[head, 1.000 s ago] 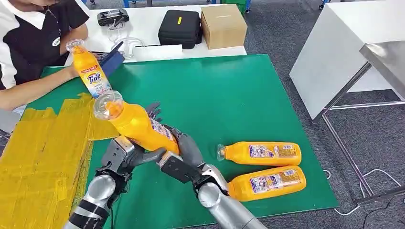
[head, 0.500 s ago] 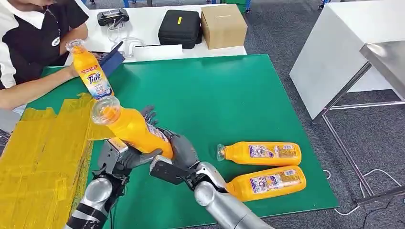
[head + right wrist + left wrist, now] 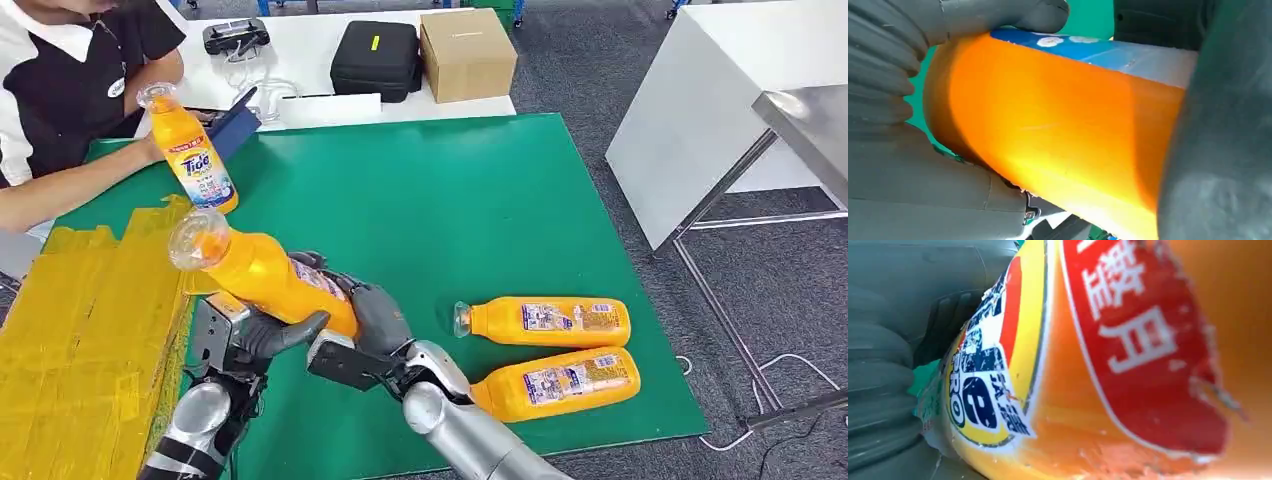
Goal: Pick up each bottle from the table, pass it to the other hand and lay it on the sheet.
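We see the held bottle (image 3: 262,273) above the green mat's (image 3: 450,210) near left part, gripped by both left hand (image 3: 250,335) and right hand (image 3: 372,318); its long axis tilts, cap toward the yellow sheet (image 3: 80,330).

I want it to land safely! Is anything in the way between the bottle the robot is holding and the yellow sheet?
Nothing visible blocks it. The held bottle, gripped by the left hand and right hand, already points toward the yellow sheet. The person's upright Tide bottle stands farther back.

Orange bottle (image 3: 262,275), red-blue label, green mat (image 3: 440,200), yellow sheet (image 3: 80,330)
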